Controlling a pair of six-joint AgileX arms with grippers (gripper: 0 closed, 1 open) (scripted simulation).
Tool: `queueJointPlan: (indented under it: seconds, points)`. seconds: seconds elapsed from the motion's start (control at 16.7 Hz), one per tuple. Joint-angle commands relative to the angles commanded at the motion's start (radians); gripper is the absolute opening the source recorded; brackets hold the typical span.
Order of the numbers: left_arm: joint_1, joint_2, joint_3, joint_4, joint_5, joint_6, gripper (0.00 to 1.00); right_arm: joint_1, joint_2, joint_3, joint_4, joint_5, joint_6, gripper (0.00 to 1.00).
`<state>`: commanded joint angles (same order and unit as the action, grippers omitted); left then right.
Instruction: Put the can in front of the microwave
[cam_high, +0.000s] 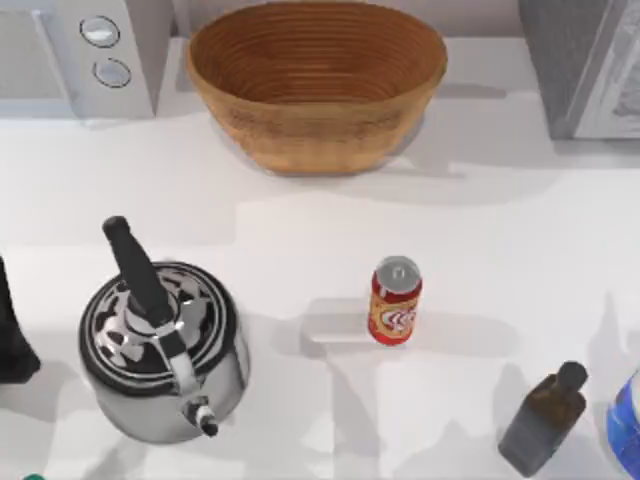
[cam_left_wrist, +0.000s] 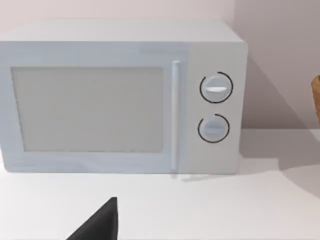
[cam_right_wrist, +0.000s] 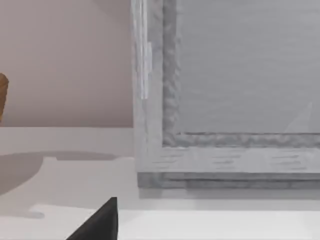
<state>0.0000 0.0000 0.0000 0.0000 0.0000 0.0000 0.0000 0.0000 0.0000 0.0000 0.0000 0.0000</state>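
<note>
Red and upright, the can (cam_high: 396, 301) stands mid-table, slightly right of centre, well apart from the microwave (cam_high: 85, 55) at the far left corner, so I judge my right arm nearer, though I cannot tell either gripper's state.

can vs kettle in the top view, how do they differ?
Size: the can is far smaller than the kettle. Colour: the can is red with a yellow-and-white round logo; the kettle is shiny silver metal. Fittings: the kettle has a black handle and a spout, the can has neither. Place: the can stands near the table's middle, the kettle at its left. Both stand upright, untouched.
</note>
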Motion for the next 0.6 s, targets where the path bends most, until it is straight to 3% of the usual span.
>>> queueJointPlan:
  seconds: [0.3, 0.6]
  points:
    - [-0.026, 0.061, 0.055, -0.055, -0.004, -0.004, 1.0, 0.0, 0.0, 0.0, 0.0, 0.0, 0.0, 1.0]
    - [-0.154, 0.368, 0.347, -0.289, 0.002, -0.021, 1.0, 0.0, 0.0, 0.0, 0.0, 0.0, 0.0, 1.0]
